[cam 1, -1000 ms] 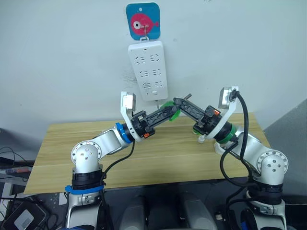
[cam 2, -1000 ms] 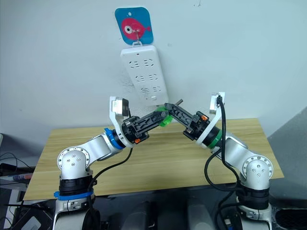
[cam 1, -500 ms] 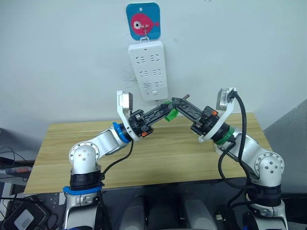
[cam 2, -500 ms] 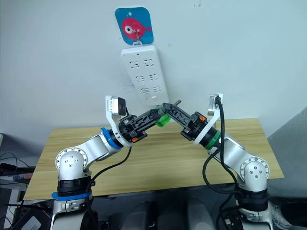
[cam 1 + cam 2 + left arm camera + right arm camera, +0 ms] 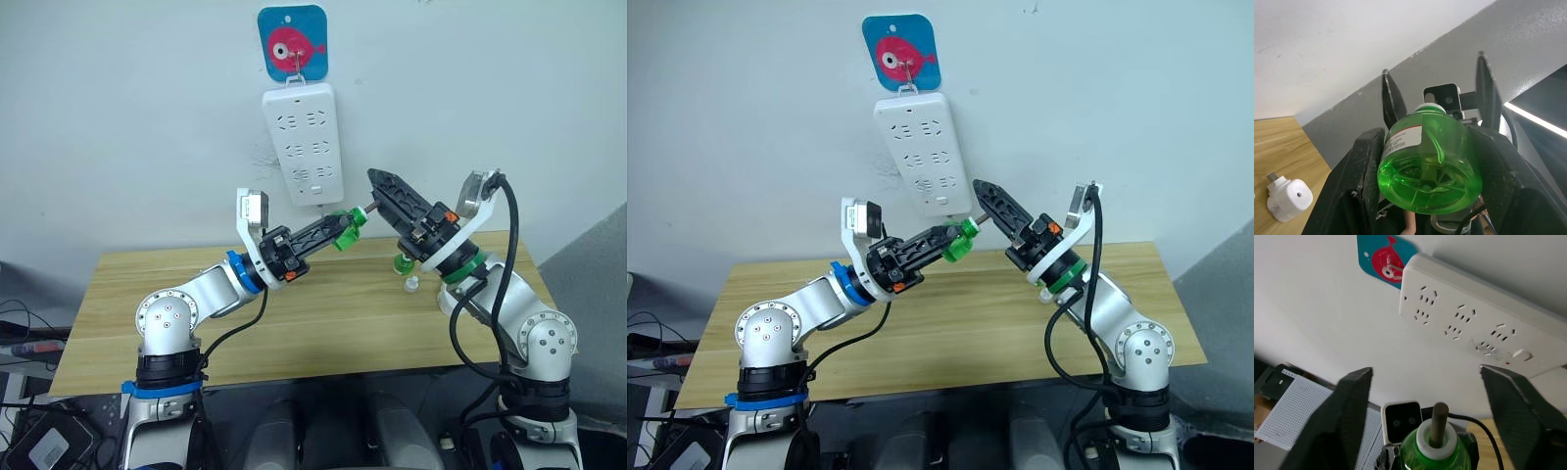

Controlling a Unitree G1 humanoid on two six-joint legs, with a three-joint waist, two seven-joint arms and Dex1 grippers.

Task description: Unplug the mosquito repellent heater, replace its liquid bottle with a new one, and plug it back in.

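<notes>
My left gripper [image 5: 343, 231] is shut on a green liquid bottle [image 5: 1426, 165] and holds it in the air in front of the wall, with its white neck and dark wick [image 5: 1439, 418] pointing at my right gripper. My right gripper [image 5: 1426, 372] stands wide open just beyond the wick, its fingers [image 5: 1354, 404] on either side and apart from the bottle. The mosquito repellent heater [image 5: 1288, 198], a small rounded white unit with a round hole, lies unplugged on the wooden table [image 5: 147, 284].
A long white power strip [image 5: 306, 142] hangs on the wall from a blue hook plate with a red fish [image 5: 292, 41], just above both grippers. A small green and white piece [image 5: 406, 272] lies on the table under my right forearm.
My left gripper has closed on the green bottle. My right gripper has opened and let go of it.
</notes>
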